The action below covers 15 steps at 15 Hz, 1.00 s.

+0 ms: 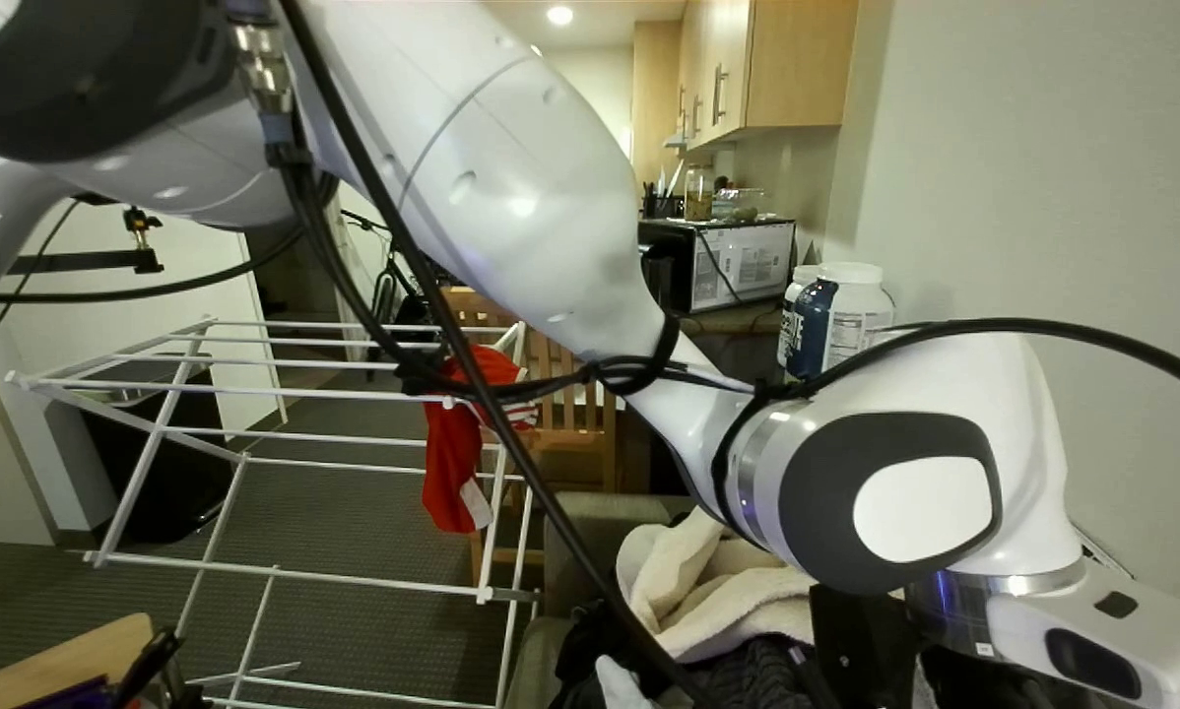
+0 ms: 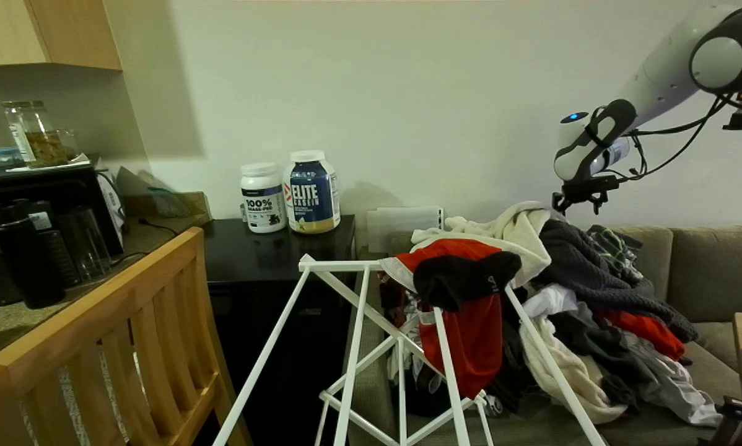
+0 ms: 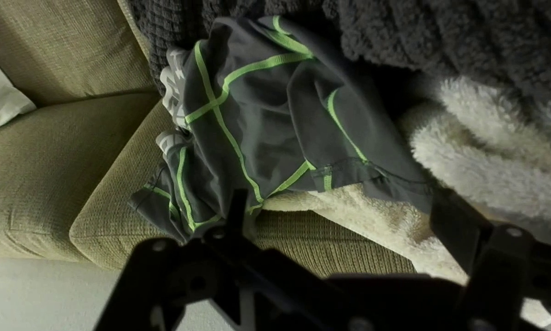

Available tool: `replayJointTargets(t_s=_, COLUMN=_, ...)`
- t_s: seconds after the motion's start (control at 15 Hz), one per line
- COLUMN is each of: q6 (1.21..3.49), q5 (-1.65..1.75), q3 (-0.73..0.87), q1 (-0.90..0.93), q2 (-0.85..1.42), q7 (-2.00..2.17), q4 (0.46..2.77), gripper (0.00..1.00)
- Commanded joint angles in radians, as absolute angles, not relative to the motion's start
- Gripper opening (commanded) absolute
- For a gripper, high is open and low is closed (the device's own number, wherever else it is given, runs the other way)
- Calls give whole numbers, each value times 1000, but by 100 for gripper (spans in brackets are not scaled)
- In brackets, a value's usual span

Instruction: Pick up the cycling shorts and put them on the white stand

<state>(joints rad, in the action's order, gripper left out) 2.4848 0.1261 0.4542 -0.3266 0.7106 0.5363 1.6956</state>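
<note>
The cycling shorts point(image 3: 266, 115), dark grey with bright green seams, lie crumpled on the sofa pile in the wrist view. They also show as a small dark patch with green lines at the top of the pile in an exterior view point(image 2: 614, 246). My gripper point(image 3: 342, 201) is open with nothing between its fingers, above the lower edge of the shorts in the wrist view. In an exterior view the gripper point(image 2: 578, 201) hangs over the back of the pile. The white stand point(image 2: 340, 266) is in both exterior views; its rails point(image 1: 485, 595) stand in front of the sofa.
A red garment point(image 1: 452, 463) and a black one point(image 2: 464, 279) hang on the stand. A cream fleece point(image 2: 501, 232) and a dark knit blanket point(image 2: 584, 260) lie on the sofa point(image 2: 718, 266). A wooden chair point(image 2: 142, 347) and two tubs point(image 2: 312, 192) are beyond the stand.
</note>
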Motion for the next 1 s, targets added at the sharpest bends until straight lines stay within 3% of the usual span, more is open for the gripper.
replayJointTargets(t_s=0.0, q6=2513, q5=85, q3=430, q1=-339, q2=714, q7=484, q4=1724, gripper=100)
replayJointTargets(t_s=0.93, q6=2627, q5=68, q3=393, q1=-396, q2=776, q7=344, q4=1698, gripper=100)
